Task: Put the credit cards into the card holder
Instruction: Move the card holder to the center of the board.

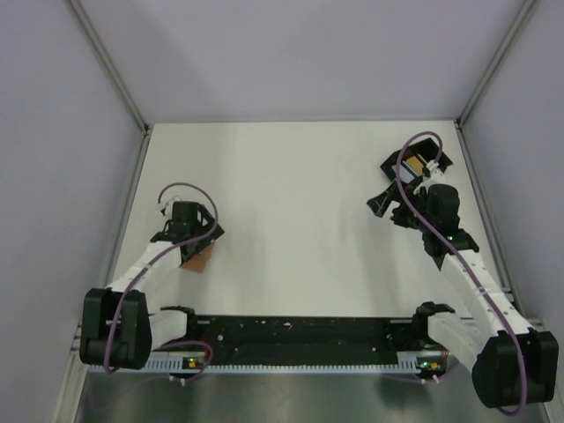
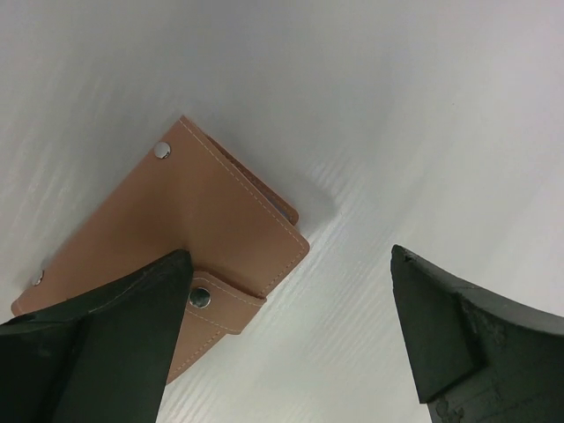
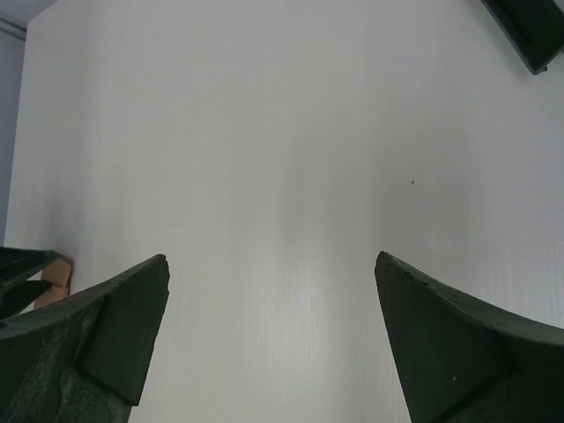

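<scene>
Holder [image 2: 211, 220] lies flat on the table [image 1: 291, 194] at near left: tan, stitched, shut, snap tab fastened. My left pincer [image 2: 289, 256] hangs over it off-centre, jaws wide apart and empty. One finger [image 2: 132, 317] covers its near corner, and its long axis runs diagonally across my gape. Cards [image 1: 411, 174] sit far right in the tray [image 1: 388, 165]; yellow-orange and white are discernible. My right pincer [image 3: 271, 257], likewise apart, is nearer them. Judgement: the holder wants opening first.
</scene>
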Robot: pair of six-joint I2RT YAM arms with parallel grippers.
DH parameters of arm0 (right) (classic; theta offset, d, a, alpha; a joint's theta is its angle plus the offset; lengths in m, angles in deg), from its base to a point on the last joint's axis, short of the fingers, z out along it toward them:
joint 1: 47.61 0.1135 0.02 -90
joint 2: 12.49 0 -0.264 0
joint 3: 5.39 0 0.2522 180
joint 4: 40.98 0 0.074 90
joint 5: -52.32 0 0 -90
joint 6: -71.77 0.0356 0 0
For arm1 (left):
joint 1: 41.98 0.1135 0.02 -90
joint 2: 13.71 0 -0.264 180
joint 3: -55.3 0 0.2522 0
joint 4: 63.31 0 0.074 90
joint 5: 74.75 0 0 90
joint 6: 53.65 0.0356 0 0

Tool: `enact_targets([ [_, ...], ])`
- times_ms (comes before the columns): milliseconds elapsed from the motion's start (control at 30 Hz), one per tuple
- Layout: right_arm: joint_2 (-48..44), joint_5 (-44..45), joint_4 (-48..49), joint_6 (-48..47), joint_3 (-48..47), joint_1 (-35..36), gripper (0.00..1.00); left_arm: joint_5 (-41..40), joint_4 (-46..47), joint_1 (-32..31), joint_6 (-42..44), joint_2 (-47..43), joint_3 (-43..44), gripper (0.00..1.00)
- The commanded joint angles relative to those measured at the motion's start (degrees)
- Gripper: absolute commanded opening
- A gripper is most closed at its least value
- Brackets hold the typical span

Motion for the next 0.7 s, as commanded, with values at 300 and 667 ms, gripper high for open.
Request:
enact_targets([
  [300, 4.3, 10.0, -5.2, 1.4, -4.4, 0.0, 0.99, 2.2, 9.3, -17.6, -15.0, 3.8, -1.4, 0.98],
  [667, 13.8, 25.9, -12.2, 6.7, -14.9, -10.1, 0.99, 2.9, 15.2, -25.9, -18.8, 13.9, 4.9, 0.98],
])
